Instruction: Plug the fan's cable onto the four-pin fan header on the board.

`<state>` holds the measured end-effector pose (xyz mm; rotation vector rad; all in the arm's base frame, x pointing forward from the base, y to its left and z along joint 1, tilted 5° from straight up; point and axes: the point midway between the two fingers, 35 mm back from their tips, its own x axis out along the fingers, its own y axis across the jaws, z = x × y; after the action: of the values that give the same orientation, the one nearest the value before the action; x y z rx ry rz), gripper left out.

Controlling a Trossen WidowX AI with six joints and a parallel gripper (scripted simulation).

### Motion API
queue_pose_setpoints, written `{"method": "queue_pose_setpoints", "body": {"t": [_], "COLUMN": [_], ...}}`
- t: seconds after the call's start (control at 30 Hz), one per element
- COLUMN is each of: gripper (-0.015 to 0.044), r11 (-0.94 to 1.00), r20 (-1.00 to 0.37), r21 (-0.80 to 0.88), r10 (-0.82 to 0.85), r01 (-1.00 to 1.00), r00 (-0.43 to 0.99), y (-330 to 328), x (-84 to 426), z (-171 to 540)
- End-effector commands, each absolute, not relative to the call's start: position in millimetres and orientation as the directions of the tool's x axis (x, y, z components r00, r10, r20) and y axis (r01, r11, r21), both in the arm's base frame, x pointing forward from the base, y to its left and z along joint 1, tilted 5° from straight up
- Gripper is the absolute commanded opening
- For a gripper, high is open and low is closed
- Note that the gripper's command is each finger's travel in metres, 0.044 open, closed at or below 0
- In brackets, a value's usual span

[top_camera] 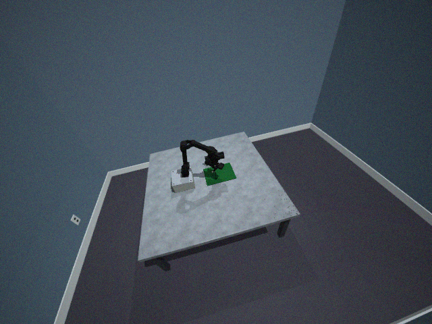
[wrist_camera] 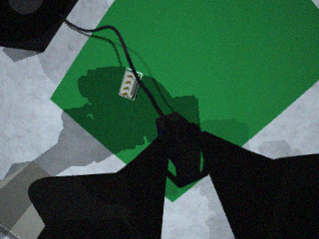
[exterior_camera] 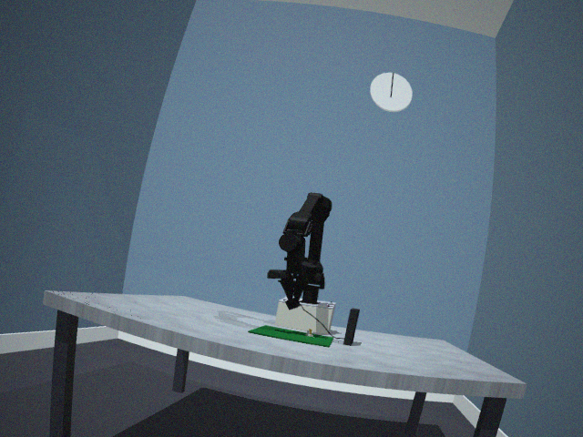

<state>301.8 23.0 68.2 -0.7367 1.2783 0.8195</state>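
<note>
My gripper (exterior_camera: pixel 292 304) (wrist_camera: pixel 181 139) is shut on the fan plug (wrist_camera: pixel 171 125), a small black block at the fingertips. It holds the plug in the air above the green board (top_camera: pixel 227 173) (exterior_camera: pixel 321 341) (wrist_camera: pixel 224 60). The white four-pin header (exterior_camera: pixel 311 335) (wrist_camera: pixel 130 84), with brass-coloured pins, stands on the board; in the wrist view it is up and left of the plug, apart from it. The thin black cable (exterior_camera: pixel 315 316) (wrist_camera: pixel 146 92) runs from the plug, across the header in the wrist view, to the black fan (exterior_camera: pixel 352 327) (wrist_camera: pixel 22 27). The plug's underside is too dark to make out.
The fan stands upright on the grey table (top_camera: pixel 209 223) (exterior_camera: pixel 400 361), beside the board's edge. The pale box (top_camera: pixel 183 185) (exterior_camera: pixel 299 316) (wrist_camera: pixel 22 201) under the arm's base is on the board's other side. Arm shadows darken the board around the header.
</note>
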Motion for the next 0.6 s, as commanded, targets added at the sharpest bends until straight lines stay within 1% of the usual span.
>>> {"method": "queue_pose_setpoints", "body": {"t": [0.0,0.57], "gripper": [0.0,0.0], "r11": [0.515,0.482], "r20": [-0.983,-0.923], "r21": [0.003,0.087], "r10": [0.159,0.367], "r01": [-0.857,-0.872], "r00": [0.092,0.111], "y": [24,26], "x": [302,301], "z": [62,43]}}
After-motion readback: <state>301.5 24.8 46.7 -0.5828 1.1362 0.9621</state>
